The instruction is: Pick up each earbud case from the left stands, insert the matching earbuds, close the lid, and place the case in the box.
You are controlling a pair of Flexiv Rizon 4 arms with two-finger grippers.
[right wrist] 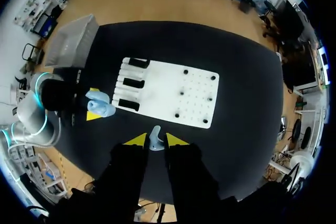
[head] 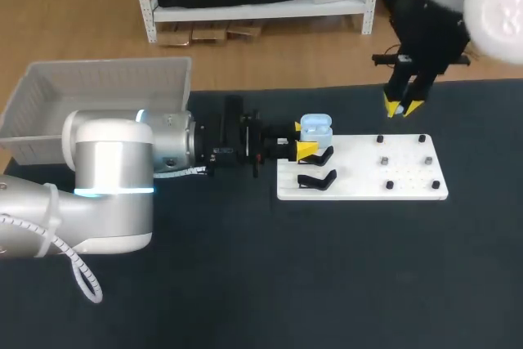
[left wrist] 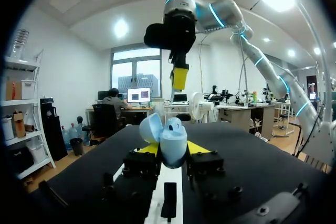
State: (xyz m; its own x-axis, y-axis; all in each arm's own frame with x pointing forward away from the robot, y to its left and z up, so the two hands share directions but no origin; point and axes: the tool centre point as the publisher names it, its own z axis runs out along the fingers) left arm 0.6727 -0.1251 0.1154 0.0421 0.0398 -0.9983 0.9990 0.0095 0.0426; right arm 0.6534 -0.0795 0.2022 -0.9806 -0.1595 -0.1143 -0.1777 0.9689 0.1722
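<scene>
My left gripper (head: 304, 138) is shut on a light blue earbud case (head: 317, 129) with its lid open, held at the left end of the white board (head: 364, 171). In the left wrist view the case (left wrist: 173, 148) sits between the yellow fingertips (left wrist: 198, 147), its lid (left wrist: 151, 127) tipped back. My right gripper (head: 403, 108) hangs above the table behind the board, shut on a small pale earbud (right wrist: 155, 137). From the right wrist view, the case (right wrist: 100, 103) is ahead and to one side, beside the board (right wrist: 173, 90).
Three black stands (head: 316, 167) sit at the board's left end, and several small black pegs (head: 404, 161) dot its right half. A white box (head: 98, 96) stands at the table's back left, behind my left arm (head: 114, 177).
</scene>
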